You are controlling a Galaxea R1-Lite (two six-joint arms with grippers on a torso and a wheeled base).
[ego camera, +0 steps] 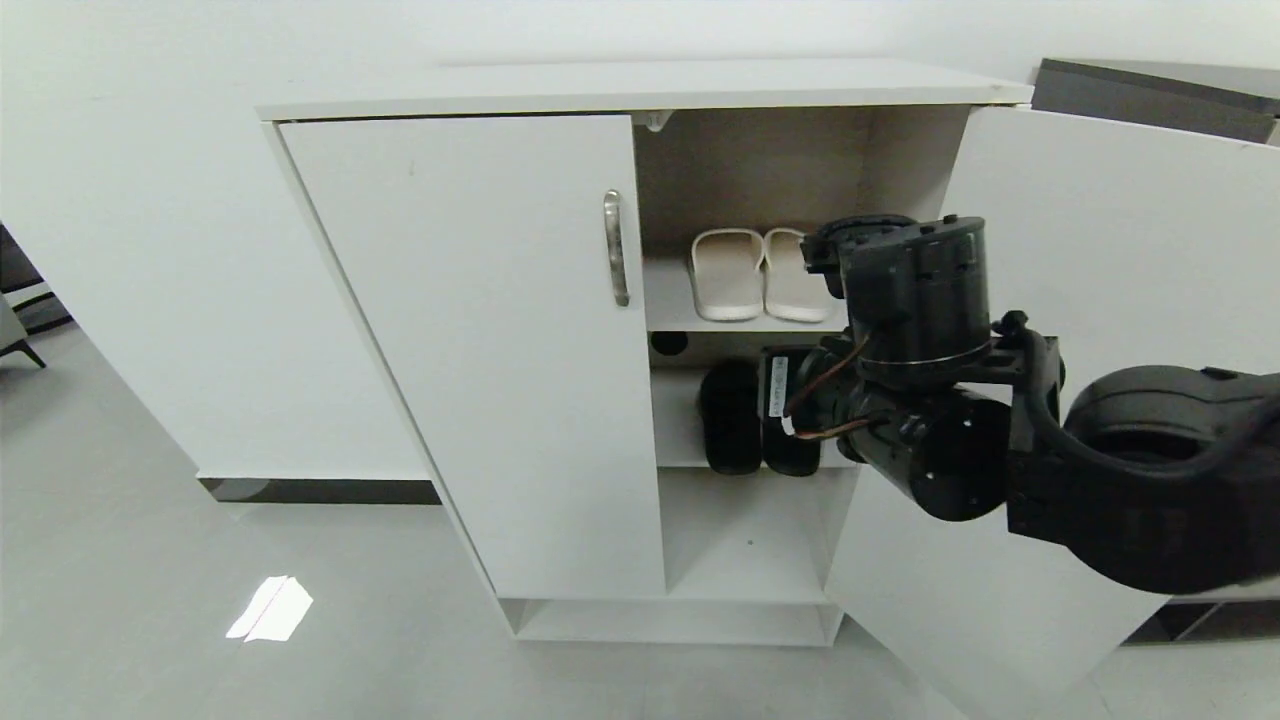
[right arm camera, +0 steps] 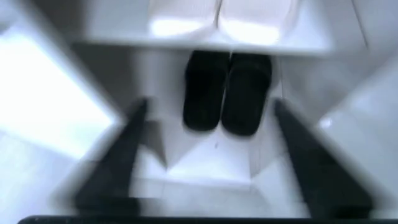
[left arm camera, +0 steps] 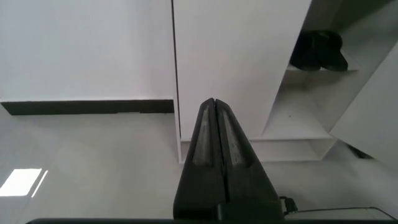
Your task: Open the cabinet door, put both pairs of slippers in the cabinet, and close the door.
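Two pairs of slippers on the shelves, right door open, my right gripper at the opening.

The cabinet stands against the far wall, its left door shut and its right door swung wide. The white slippers lie side by side on the upper shelf, the black slippers on the shelf just below. My right gripper faces the black pair, fingers spread apart and empty. My left gripper points at the shut door over the floor, fingers pressed together.

Two white slippers, two black slippers, one cabinet.
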